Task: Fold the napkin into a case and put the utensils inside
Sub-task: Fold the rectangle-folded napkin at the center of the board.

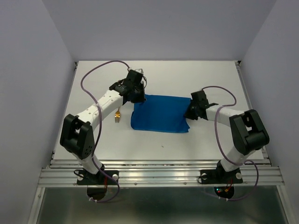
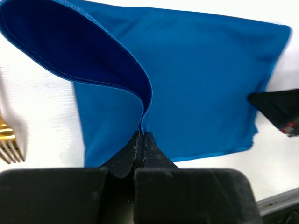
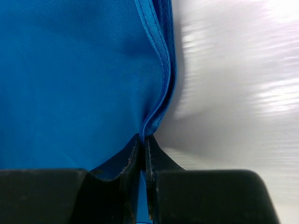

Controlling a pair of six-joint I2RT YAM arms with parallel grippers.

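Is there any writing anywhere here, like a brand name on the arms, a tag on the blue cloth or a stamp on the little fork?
No text can be read in any view.
napkin: plain blue, with no tag or print showing.
fork: no stamp visible; it is too small to be sure.
red and white patch at the edge of the left wrist view: too blurred to read.

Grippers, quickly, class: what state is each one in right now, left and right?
Left gripper: closed, pinching a raised edge of the napkin.
Right gripper: closed, pinching the napkin's hemmed edge.
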